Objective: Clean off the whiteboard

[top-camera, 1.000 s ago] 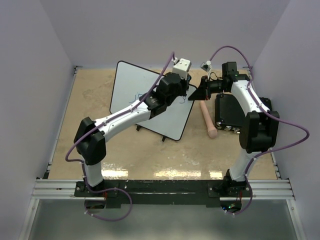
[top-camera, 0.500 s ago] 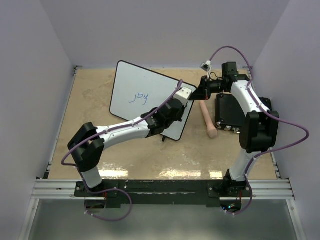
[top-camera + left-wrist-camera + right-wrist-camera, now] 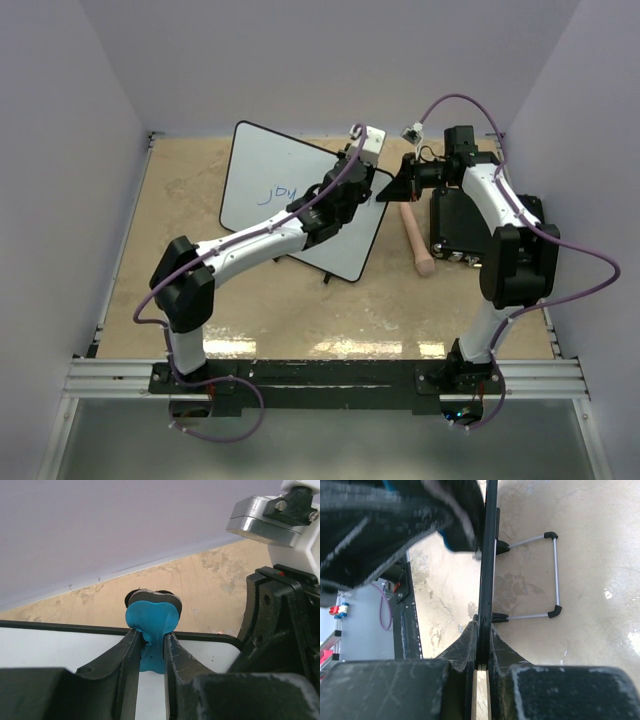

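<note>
Tan worktop point(image 3: 200, 290) carries the propped whiteboard point(image 3: 260, 160), where the left end effector point(image 3: 153, 636), clenched on a blue eraser point(image 3: 151, 614), holds it to the board face just ahead, blue writing point(image 3: 276, 193) to its left unwiped, while the right end effector point(image 3: 481, 626) pinches the rim, apparently steadying it

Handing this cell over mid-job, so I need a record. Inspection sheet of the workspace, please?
Surface: tan table, mottled.
Job's things: whiteboard propped on its stand, blue writing on its left part.
Clutter: black box and peach handle right of the board.
Grippers: left gripper shut on blue eraser over the board; right gripper shut on the board's edge.
Cables: purple cables loop along both arms.
Surroundings: pale walls on three sides.
</note>
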You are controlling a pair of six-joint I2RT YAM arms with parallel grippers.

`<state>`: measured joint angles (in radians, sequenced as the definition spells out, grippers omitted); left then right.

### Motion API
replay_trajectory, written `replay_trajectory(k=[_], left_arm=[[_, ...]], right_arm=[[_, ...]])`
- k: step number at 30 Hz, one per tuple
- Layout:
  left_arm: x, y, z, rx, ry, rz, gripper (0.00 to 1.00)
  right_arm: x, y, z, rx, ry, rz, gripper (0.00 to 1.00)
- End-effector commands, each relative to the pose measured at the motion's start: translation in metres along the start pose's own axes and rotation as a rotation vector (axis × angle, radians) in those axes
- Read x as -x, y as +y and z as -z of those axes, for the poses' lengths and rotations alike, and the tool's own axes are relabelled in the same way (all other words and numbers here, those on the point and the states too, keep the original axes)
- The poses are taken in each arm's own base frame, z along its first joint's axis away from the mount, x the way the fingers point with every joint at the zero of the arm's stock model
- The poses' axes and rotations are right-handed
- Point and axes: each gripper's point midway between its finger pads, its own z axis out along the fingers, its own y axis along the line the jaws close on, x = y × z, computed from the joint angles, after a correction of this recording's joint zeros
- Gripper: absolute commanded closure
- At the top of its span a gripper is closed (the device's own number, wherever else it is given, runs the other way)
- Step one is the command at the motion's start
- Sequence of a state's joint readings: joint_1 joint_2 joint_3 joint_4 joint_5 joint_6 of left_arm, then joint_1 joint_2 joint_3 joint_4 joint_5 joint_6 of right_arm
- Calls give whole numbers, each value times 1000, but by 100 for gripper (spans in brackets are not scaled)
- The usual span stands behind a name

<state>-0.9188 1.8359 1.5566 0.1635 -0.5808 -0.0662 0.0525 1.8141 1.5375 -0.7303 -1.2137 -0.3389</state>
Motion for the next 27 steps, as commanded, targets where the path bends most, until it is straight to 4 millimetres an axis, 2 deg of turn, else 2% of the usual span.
replay_trajectory(k=[1, 2, 3, 5, 6, 7, 10, 12, 14, 16, 17, 18, 20, 21, 23, 27], left_arm=[[6, -6, 1, 1, -33, 33, 100], [4, -9, 7, -12, -23, 39, 100], [-12, -15, 13, -36, 7, 26, 100], [-23, -27, 28, -78, 32, 31, 100], [-38, -30, 33, -86, 60, 14, 100], [-44, -36, 40, -99, 73, 10, 100], [-69, -34, 48, -88, 148, 15, 100], [-77, -32, 48, -68, 173, 23, 100], [-72, -30, 45, -56, 150, 22, 100], [-52, -20, 33, -21, 102, 40, 100], [-36, -18, 24, -6, 72, 53, 100], [-27, -6, 13, 24, 59, 68, 100], [-5, 1, -2, 46, 18, 76, 100], [2, 9, -9, 65, 0, 77, 100], [17, 12, -17, 74, -34, 87, 100], [20, 11, -25, 69, -44, 86, 100]], right_arm=[[6, 19, -4, 24, -5, 90, 100], [6, 19, -4, 23, -6, 87, 100], [7, 19, -4, 23, -7, 88, 100], [7, 18, -4, 23, -7, 82, 100], [8, 18, -4, 23, -8, 85, 100], [9, 18, -4, 22, -8, 83, 100], [9, 17, -4, 24, -9, 81, 100], [9, 17, -4, 22, -9, 83, 100], [8, 19, -4, 23, -8, 83, 100], [7, 18, -4, 21, -6, 82, 100], [7, 19, -4, 22, -6, 84, 100], [6, 18, -5, 22, -6, 82, 100], [6, 18, -5, 22, -6, 81, 100], [6, 19, -4, 21, -6, 85, 100], [5, 20, -5, 22, -4, 83, 100], [5, 20, -4, 18, -6, 87, 100]])
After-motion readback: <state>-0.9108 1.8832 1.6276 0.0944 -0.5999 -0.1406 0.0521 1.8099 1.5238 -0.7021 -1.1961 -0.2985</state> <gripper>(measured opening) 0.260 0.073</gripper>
